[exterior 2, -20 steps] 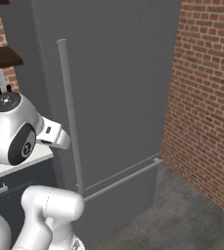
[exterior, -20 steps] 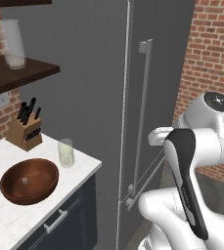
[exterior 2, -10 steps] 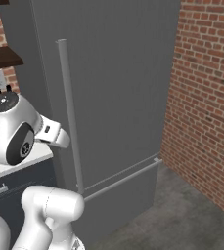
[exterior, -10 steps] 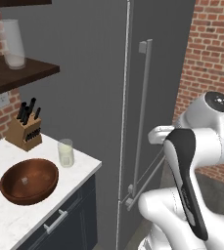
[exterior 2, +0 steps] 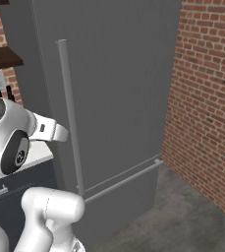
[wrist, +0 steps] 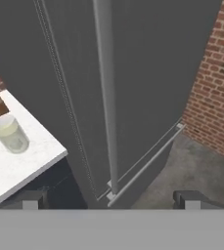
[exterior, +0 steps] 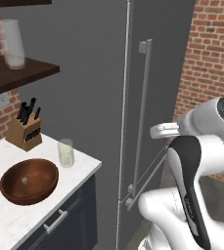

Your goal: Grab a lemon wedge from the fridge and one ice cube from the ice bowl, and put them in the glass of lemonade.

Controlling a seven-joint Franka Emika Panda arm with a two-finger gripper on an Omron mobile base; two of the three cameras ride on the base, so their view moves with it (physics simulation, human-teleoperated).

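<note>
The fridge [exterior: 99, 97] is tall and dark grey, and its doors are shut, so the lemon wedge is hidden. Its long vertical bar handle [exterior: 143, 112] [exterior 2: 70, 118] [wrist: 105, 97] stands straight ahead of my gripper [wrist: 109, 199], which is open with nothing between the fingertips [wrist: 33, 199] and still short of the door. On the white counter [exterior: 84, 166] left of the fridge stands the glass of lemonade [exterior: 66, 153] [wrist: 10, 134]. The dark wooden ice bowl [exterior: 29, 180] sits in front of it with a small pale cube inside.
A knife block [exterior: 24, 131] stands at the back of the counter, below a dark shelf [exterior: 20, 73] carrying a tall frosted vase [exterior: 13, 44]. A horizontal drawer handle [exterior 2: 121, 179] crosses the fridge's lower part. A brick wall [exterior 2: 207, 98] closes the right side.
My arm has shifted slightly to the right; the gripper stays open and the fridge stays shut.
</note>
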